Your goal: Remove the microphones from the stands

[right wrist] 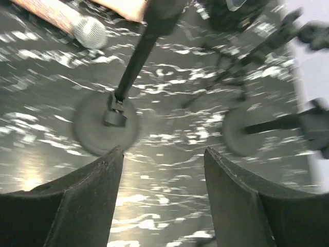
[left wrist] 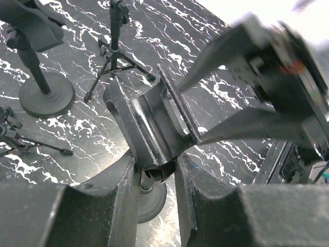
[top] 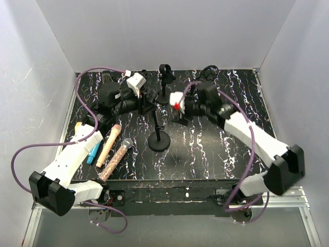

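Observation:
The black stand point(top: 158, 140) has a round base and a thin pole. My left gripper point(top: 146, 105) is shut on the neck just under its clip point(left wrist: 149, 123), and the clip holds nothing. My right gripper point(top: 172, 116) hangs open just right of the clip, with nothing between its fingers point(left wrist: 241, 126). In the right wrist view the open jaws point(right wrist: 164, 154) frame bare table, with the stand's base point(right wrist: 105, 123) beyond them. A glitter microphone with a silver head point(top: 117, 157) and a pink microphone point(top: 109, 144) lie flat at the front left.
A blue microphone point(top: 94, 153) lies beside the pink one. A second round-base stand point(top: 164, 85) is at the back centre. A tripod stand point(left wrist: 117, 56) is also on the black marbled table point(top: 205, 154). White walls enclose three sides.

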